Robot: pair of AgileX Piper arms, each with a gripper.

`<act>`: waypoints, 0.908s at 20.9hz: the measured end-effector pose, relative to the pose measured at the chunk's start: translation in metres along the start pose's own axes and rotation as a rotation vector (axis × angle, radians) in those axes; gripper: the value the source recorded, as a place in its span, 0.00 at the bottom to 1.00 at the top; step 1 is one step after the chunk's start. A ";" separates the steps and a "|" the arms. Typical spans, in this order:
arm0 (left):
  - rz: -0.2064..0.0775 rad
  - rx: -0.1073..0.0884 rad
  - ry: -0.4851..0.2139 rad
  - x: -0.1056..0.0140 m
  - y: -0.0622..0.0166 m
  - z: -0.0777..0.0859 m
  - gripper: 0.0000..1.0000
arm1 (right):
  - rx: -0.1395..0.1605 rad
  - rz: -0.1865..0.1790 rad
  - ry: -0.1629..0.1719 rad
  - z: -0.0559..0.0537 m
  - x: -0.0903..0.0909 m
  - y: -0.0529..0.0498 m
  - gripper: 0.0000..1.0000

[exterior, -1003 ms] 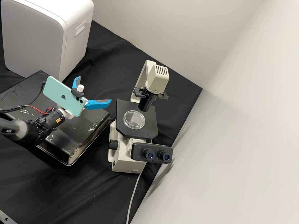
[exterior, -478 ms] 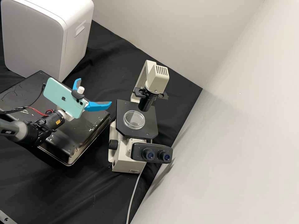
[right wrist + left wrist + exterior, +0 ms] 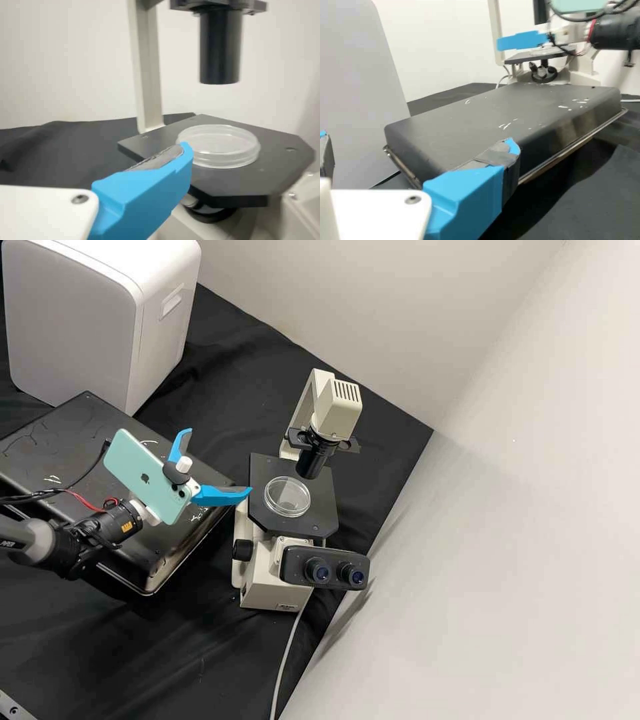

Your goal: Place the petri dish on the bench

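A clear, lidded petri dish [image 3: 287, 497] rests on the black stage [image 3: 321, 513] of a white microscope, under its dark lens tube. My right gripper [image 3: 219, 461] hangs open just left of the stage, its lower finger [image 3: 223, 493] pointing at the stage's left edge, apart from the dish. From the right wrist view the petri dish [image 3: 218, 145] lies close ahead beyond one blue finger [image 3: 150, 180]. My left gripper [image 3: 417, 142] stands open low beside the black case [image 3: 520, 115], nothing between its fingers.
A flat black case [image 3: 60, 440] lies left of the microscope, under the right arm. A large white appliance [image 3: 87, 313] stands at the back left. A teal phone [image 3: 143, 477] rides on the right wrist. The microscope's eyepieces [image 3: 327, 570] and cable [image 3: 283, 660] face the front; a white wall borders the right.
The right gripper has moved forward and right toward the microscope stage, staying open. The dish has not moved.
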 end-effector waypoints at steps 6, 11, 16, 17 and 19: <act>-0.003 0.003 0.002 0.000 -0.0006 0.000 1.00 | 0.003 0.045 -0.033 0.016 -0.001 0.012 1.00; -0.003 0.003 0.002 0.000 -0.0006 0.000 1.00 | 0.003 0.062 -0.081 0.033 0.012 0.016 1.00; -0.003 0.003 0.002 0.000 -0.0006 0.000 1.00 | -0.008 0.068 -0.097 0.041 0.024 0.018 1.00; -0.003 0.003 0.002 0.000 -0.0006 0.000 1.00 | -0.013 0.068 -0.096 0.042 0.026 0.018 1.00; -0.004 0.004 0.003 0.000 -0.0008 0.000 1.00 | -0.020 0.070 -0.097 0.044 0.033 0.018 1.00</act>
